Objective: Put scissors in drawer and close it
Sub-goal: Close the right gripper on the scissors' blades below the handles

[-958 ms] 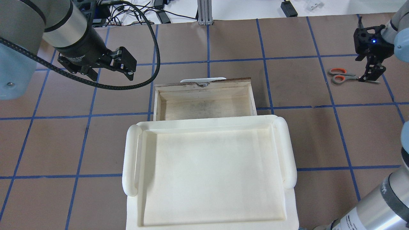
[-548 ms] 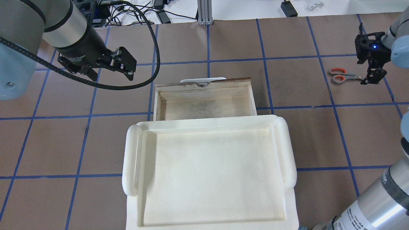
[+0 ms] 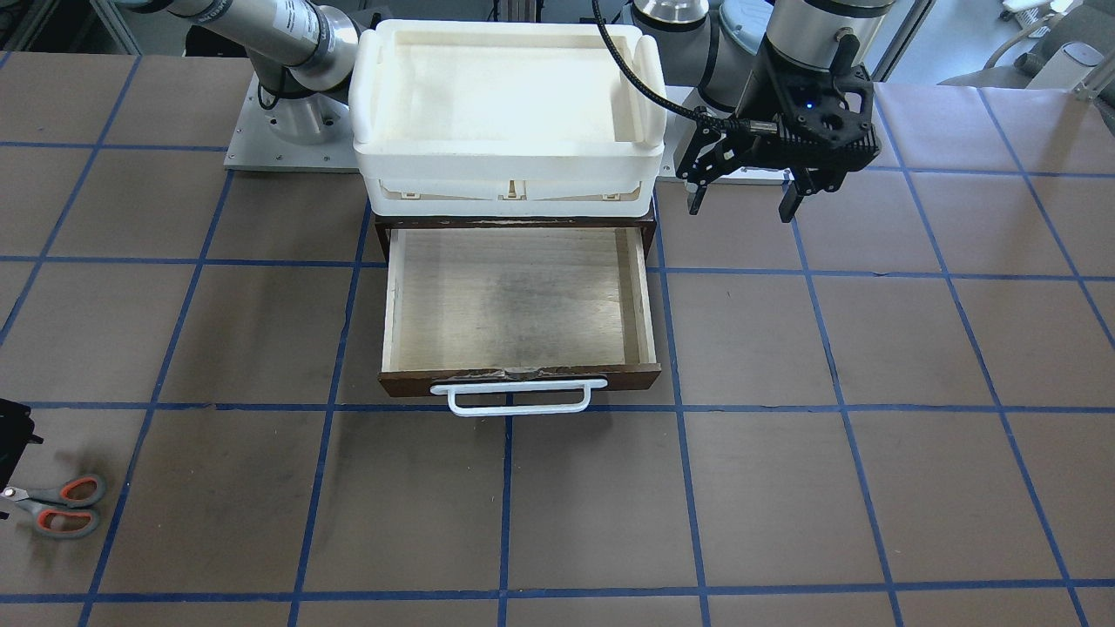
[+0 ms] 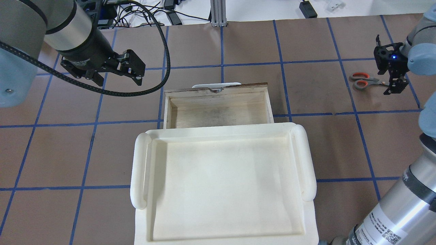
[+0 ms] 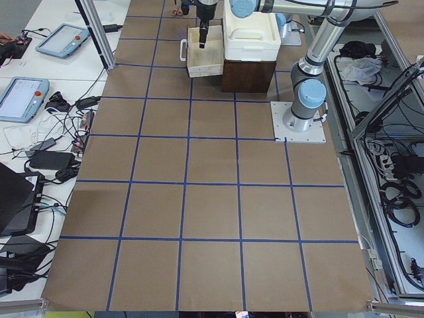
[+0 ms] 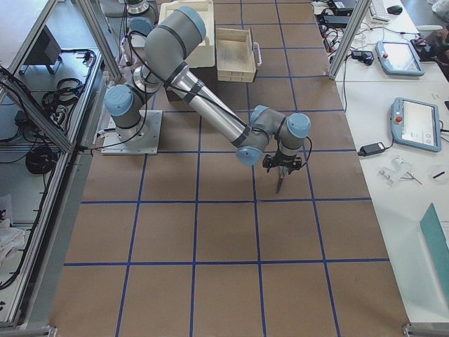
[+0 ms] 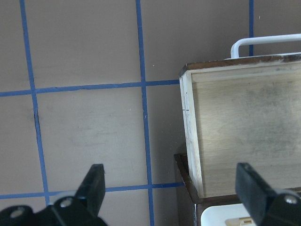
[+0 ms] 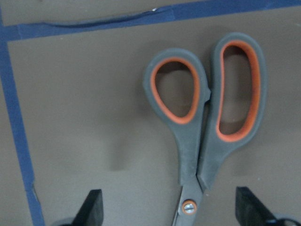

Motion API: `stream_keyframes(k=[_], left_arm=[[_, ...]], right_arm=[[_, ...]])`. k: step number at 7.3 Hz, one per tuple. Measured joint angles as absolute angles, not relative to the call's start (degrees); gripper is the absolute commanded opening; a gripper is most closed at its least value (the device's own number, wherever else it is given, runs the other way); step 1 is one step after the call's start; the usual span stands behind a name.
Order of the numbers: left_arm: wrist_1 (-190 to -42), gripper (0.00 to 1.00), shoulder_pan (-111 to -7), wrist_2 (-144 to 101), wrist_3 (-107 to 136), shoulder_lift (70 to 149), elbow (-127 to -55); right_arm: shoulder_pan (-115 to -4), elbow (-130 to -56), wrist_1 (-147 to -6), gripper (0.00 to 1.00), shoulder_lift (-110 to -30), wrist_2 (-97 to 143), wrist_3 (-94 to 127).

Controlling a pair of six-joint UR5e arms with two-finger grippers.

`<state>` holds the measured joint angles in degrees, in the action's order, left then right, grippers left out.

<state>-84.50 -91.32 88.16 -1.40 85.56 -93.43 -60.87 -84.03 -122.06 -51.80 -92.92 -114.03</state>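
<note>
Desk [image 4: 238, 44]: brown paper top with a blue tape grid. White benches on the operators' side carry 2 grey teach pendants [image 5: 63, 40] and black cable bundles [image 4: 143, 13].

Hard to see:
- The thin metal blades of the small grey scissors with orange-lined loops [image 8: 202, 136] are hidden behind the right gripper [image 4: 393, 86] in the overhead view and cut off in the front view. The wrist cam shows only the loops and pivot screw.
- The dark brown cabinet [image 5: 248, 74] is mostly covered from above by the white plastic tub [image 4: 221, 187] on top of it.

Layout:
- The wide shallow drawer with a dark brown front and pale plywood floor [image 3: 514, 296] is pulled out, its white bar handle [image 3: 518, 399] facing the operators.
- The scissors lie flat on the desk, well apart from the drawer on the robot's right, loops toward it.
- Right jaws are apart, 1 finger on each side of the scissors near the pivot. Contact: cannot tell.
- The left gripper [image 3: 740, 207] hangs beside the drawer's left side, jaws wide apart over desk and drawer edge.
</note>
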Motion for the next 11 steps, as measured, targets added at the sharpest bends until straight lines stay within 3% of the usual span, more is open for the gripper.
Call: stream_keyframes(k=[4,5,6,8,11], left_arm=[[-84.52,1.0,-91.26,87.73,-1.43,85.88,-93.43],[-84.54,1.0,-91.25,87.72,-1.46,85.98,-93.43],[-84.55,1.0,-91.24,87.73,-1.48,86.01,-93.43],[-84.55,1.0,-91.23,87.69,-1.44,86.1,-93.43],[-84.55,1.0,-91.23,87.49,-1.41,86.2,-93.43]], right_arm=[[-60.91,-83.32,-121.91,0.99,-50.18,-91.56,-115.02],[-60.91,-83.32,-121.91,0.85,-49.94,-90.91,-115.41],[-60.91,-83.31,-121.9,0.51,-49.83,-90.29,-115.71],[-60.91,-83.26,-121.88,0.0,-49.82,-89.8,-115.87],[-60.93,-83.21,-121.59,0.0,-50.26,-90.22,-116.01]])
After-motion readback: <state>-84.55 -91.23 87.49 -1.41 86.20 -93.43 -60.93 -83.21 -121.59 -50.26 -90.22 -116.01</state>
